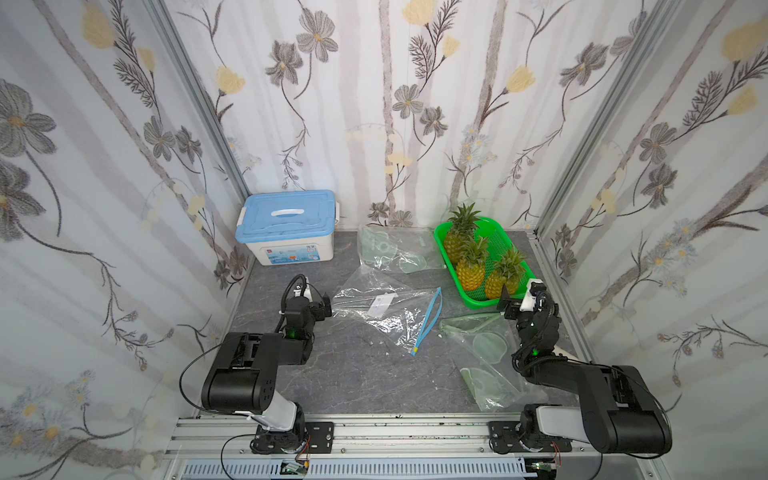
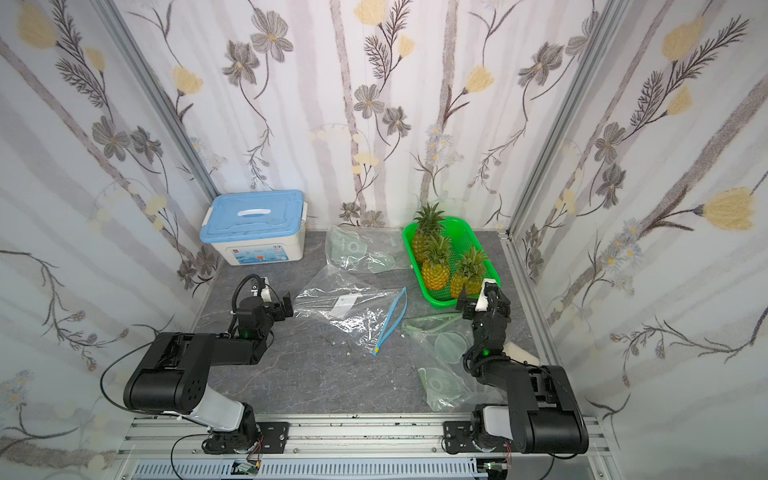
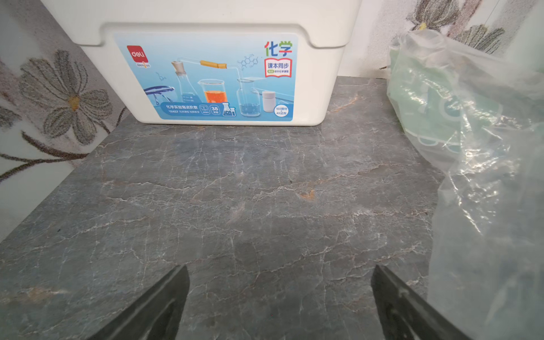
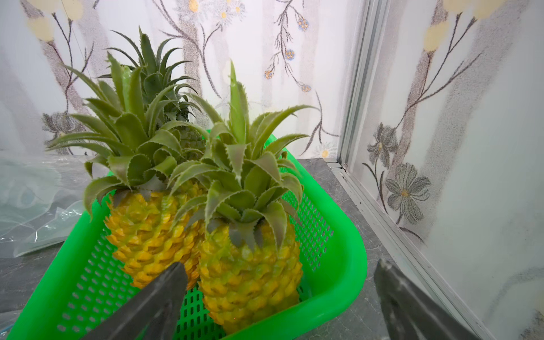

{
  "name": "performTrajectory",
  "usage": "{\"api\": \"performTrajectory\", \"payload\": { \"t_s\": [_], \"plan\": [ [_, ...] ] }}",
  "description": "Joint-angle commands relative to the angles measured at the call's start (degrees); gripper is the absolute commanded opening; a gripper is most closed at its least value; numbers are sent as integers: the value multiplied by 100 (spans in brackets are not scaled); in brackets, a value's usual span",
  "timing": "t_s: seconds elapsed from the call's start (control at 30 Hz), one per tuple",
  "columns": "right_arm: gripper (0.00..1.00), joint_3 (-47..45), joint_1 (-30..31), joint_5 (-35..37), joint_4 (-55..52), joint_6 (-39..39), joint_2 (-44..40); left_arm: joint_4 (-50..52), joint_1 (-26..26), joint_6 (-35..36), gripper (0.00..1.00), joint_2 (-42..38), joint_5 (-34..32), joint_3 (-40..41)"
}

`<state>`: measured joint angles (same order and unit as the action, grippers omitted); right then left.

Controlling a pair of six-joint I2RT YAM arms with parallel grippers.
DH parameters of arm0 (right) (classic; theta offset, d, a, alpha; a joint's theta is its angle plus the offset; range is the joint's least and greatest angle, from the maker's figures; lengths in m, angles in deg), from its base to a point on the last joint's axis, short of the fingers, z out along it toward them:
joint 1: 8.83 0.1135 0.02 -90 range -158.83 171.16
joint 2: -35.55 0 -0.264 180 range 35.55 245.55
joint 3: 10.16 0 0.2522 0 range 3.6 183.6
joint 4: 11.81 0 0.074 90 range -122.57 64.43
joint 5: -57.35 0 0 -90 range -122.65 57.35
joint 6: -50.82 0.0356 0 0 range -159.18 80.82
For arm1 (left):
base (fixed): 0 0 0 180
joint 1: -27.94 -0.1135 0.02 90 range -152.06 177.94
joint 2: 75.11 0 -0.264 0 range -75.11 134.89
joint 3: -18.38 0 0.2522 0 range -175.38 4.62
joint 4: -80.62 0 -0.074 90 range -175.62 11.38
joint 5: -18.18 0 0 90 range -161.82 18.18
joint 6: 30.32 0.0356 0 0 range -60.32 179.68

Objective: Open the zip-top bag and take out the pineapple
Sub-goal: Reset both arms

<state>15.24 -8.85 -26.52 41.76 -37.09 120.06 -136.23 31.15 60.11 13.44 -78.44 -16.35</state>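
When you look down in a top view, the crumpled clear zip-top bag [image 1: 374, 309] lies on the grey marbled counter [image 1: 332, 374] between your two arms, its blue zip strip [image 1: 428, 320] bowed into a narrow loop. Your left fingers [image 1: 327, 305] are spread wide and grip nothing, just beside the bag's edge; you cannot tell whether they touch it. Your right fingers [image 1: 507, 301] are also spread wide and empty, at the near corner of the bright green perforated plastic basket [image 1: 473, 301]. Three yellow pineapples [image 1: 471, 272] with green crowns stand in that basket, outside the clear bag. A white storage box with a pale blue lid [image 1: 286, 220] sits at the back left. Two green-printed plastic bags lie on the counter, one at the back [image 1: 386, 249] and one beside your right arm [image 1: 486, 345]. Both top views show the bag [image 2: 345, 307], basket [image 2: 440, 301] and box [image 2: 253, 220] in this layout. From your left wrist, the fingers [image 3: 164, 303] stand well apart over bare counter, the box [image 3: 206, 73] faces them, and clear plastic [image 3: 485, 220] rises alongside one finger. From your right wrist, one finger [image 4: 159, 300] is in front of the basket [image 4: 338, 265] and the nearest pineapple [image 4: 250, 265], the other over counter beside it.
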Motion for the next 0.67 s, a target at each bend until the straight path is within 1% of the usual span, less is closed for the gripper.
{"api": "performTrajectory", "payload": {
  "t_s": [0.0, 0.1, 0.33, 0.63],
  "plan": [
    [100, 56, -8, -332, 376, -11, 41, 26, -90, 65, 100, 14, 271, -132],
    [100, 64, -8, -332, 336, -11, 23, 187, -179, -9, 100, 12, 392, -214],
    [100, 50, -8, -332, 342, -22, 22, 207, -188, -9, 100, 14, 406, -235],
    [100, 58, -8, -332, 342, -18, 22, 288, -303, -60, 100, 37, 652, -277]
  ]
}}
